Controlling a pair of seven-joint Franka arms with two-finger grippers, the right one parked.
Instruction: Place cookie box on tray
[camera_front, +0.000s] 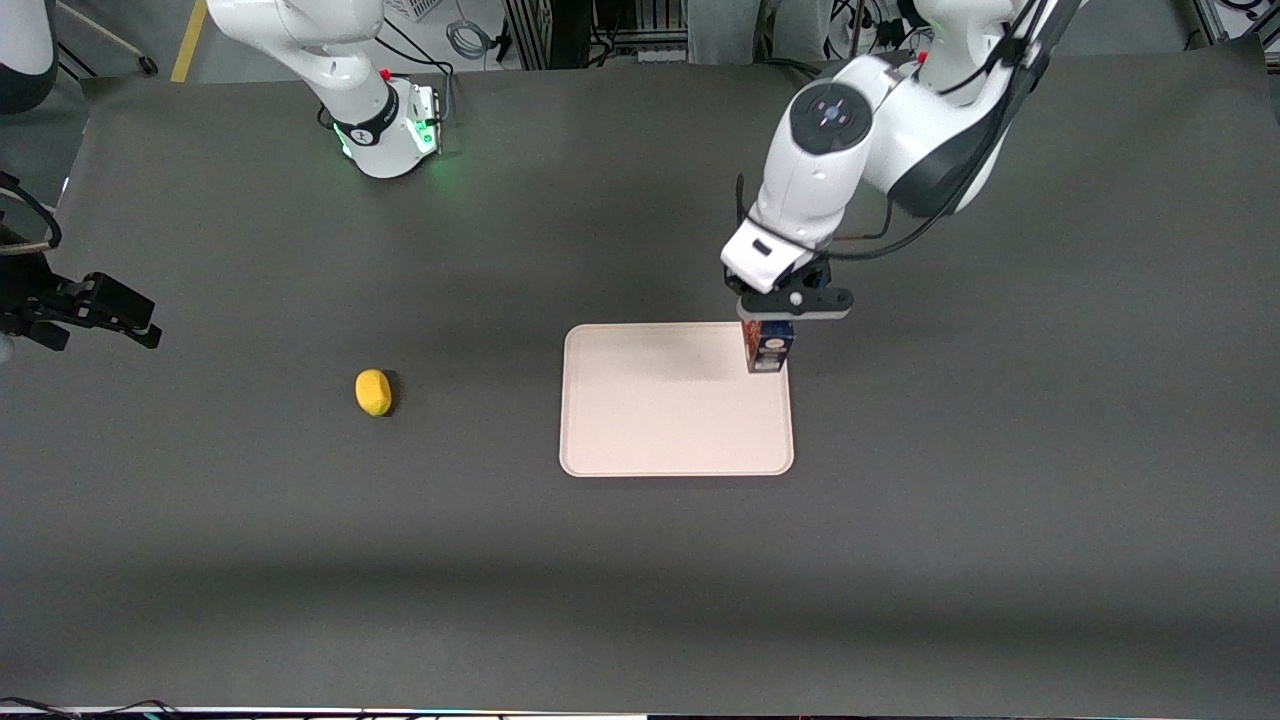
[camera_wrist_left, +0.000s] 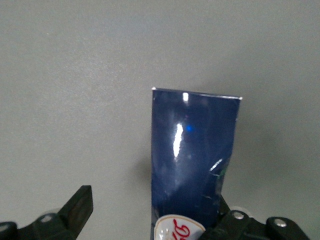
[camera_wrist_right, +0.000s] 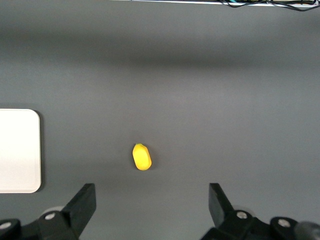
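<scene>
The cookie box (camera_front: 768, 348) is a narrow dark navy carton standing upright on the pale pinkish tray (camera_front: 660, 420). It stands at the tray's corner farther from the front camera, toward the working arm's end. My left gripper (camera_front: 775, 318) hangs right over the box's top. In the left wrist view the gripper (camera_wrist_left: 150, 202) is open, with the box (camera_wrist_left: 192, 155) between the fingers. The box stands close against one finger (camera_wrist_left: 223, 212), and a wide gap separates it from the other finger (camera_wrist_left: 80, 205). The tray's edge (camera_wrist_right: 20, 150) also shows in the right wrist view.
A yellow lemon-like lump (camera_front: 372, 392) lies on the dark table mat toward the parked arm's end, well apart from the tray; it also shows as a yellow lump (camera_wrist_right: 142, 157) in the right wrist view. The rest of the tray surface is bare.
</scene>
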